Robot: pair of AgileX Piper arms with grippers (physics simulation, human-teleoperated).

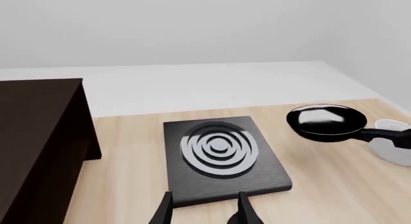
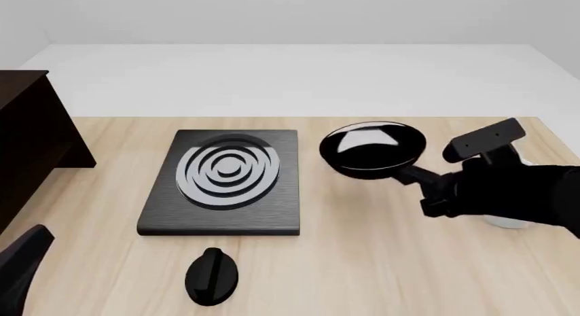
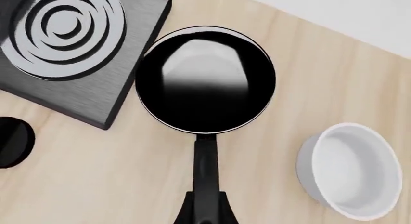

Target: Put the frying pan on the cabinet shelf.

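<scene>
The frying pan (image 2: 371,147) (image 3: 205,79) (image 1: 326,120) is black with a glossy inside and sits just right of the stove plate. Its long handle (image 3: 207,166) points toward my right arm. My right gripper (image 3: 205,212) (image 2: 433,192) is shut on the end of that handle. Whether the pan rests on the table or hangs just above it does not show. The dark brown cabinet (image 2: 27,146) (image 1: 35,137) stands at the table's far left. My left gripper (image 1: 204,213) is open and empty, at the front left, well away from the stove plate.
A black square stove plate (image 2: 227,180) (image 1: 222,156) (image 3: 70,46) with grey rings lies mid-table. A small black knob (image 2: 211,275) (image 3: 9,142) lies in front of it. A white bowl (image 3: 353,171) (image 1: 395,147) stands right of the pan, mostly hidden behind my right arm in the front view.
</scene>
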